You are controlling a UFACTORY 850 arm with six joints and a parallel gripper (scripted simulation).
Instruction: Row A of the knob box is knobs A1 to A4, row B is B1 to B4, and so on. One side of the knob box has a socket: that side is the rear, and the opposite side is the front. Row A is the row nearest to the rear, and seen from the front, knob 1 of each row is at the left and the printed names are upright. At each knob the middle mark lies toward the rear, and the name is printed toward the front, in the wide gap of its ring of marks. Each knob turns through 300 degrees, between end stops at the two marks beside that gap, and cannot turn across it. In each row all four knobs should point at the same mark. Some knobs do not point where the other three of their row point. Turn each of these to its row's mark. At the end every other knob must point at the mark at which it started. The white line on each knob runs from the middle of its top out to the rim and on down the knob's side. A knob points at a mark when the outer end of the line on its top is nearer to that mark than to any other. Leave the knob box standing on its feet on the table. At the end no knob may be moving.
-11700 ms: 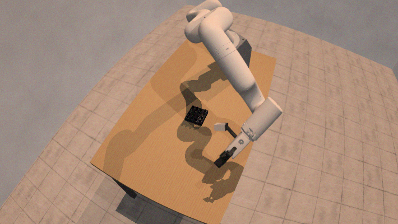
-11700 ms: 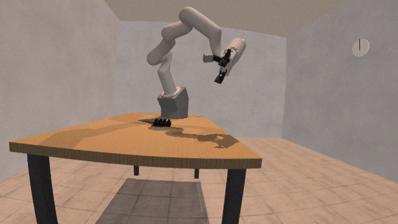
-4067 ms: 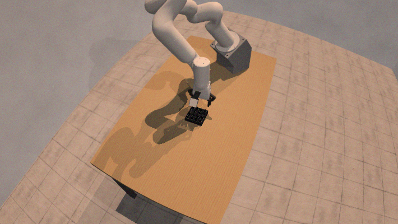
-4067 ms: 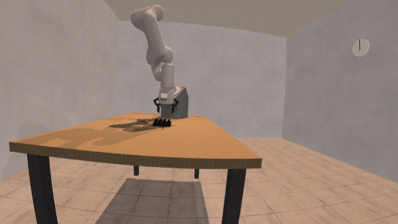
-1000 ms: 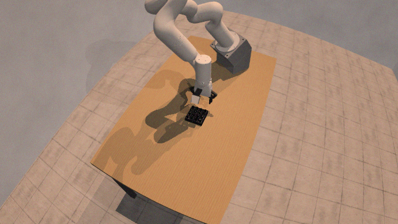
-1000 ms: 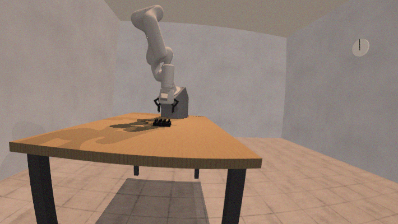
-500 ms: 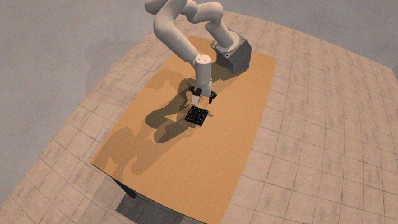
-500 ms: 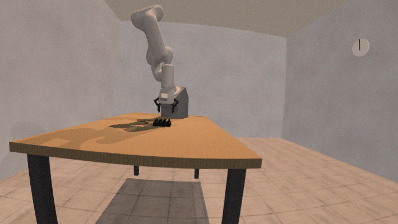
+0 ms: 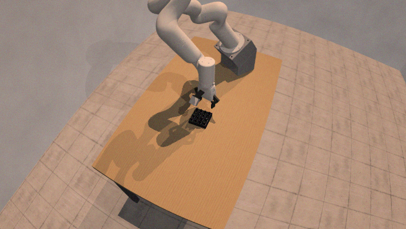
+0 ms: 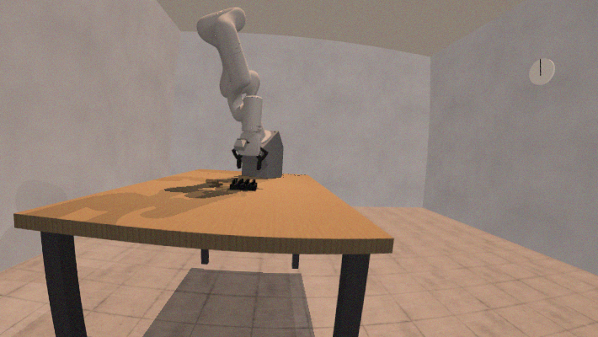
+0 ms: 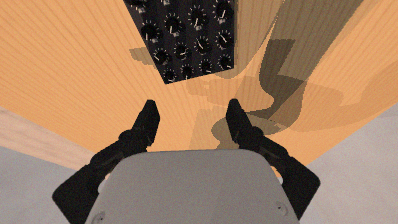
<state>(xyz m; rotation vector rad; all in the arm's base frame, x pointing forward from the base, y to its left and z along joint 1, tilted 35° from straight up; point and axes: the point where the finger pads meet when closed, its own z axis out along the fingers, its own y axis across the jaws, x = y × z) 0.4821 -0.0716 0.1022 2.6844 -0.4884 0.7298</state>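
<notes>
Black and studded with knobs, the knob box (image 9: 200,118) (image 10: 243,185) (image 11: 187,37) sits on the wooden table (image 9: 217,160) (image 10: 269,219) (image 11: 65,70), around the middle of its length. The gripper (image 9: 205,105) (image 10: 249,165) (image 11: 193,108) hangs above the table on the far side of the box, fingers spread wide and apart from it. White lines show on the knobs, though the printed names are probably too small to read here.

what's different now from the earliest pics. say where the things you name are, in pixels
The arm (image 9: 183,40) (image 10: 233,55) swung from the table's right side in the overhead view to the left, bringing the open claw (image 9: 204,103) (image 10: 249,165) (image 11: 193,108) near the knob box (image 9: 199,118) (image 10: 243,185) (image 11: 190,30). The box stayed put.
</notes>
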